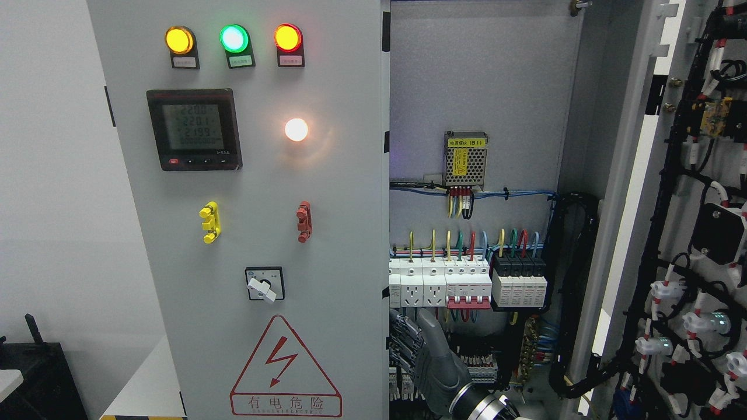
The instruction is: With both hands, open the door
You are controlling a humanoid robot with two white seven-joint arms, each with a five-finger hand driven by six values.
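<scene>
While the right hand [435, 356] reaches in, grip unclear, the cabinet [478, 81] holds breakers [467, 283].

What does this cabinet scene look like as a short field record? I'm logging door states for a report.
left door: grey metal door, closed, three indicator lamps lit
right door: grey wired door, swung open
interior: row of white circuit breakers exposed
hand: grey robot hand at bottom centre, reaching into the cabinet; side unclear
meter: black digital panel meter, display on
</scene>
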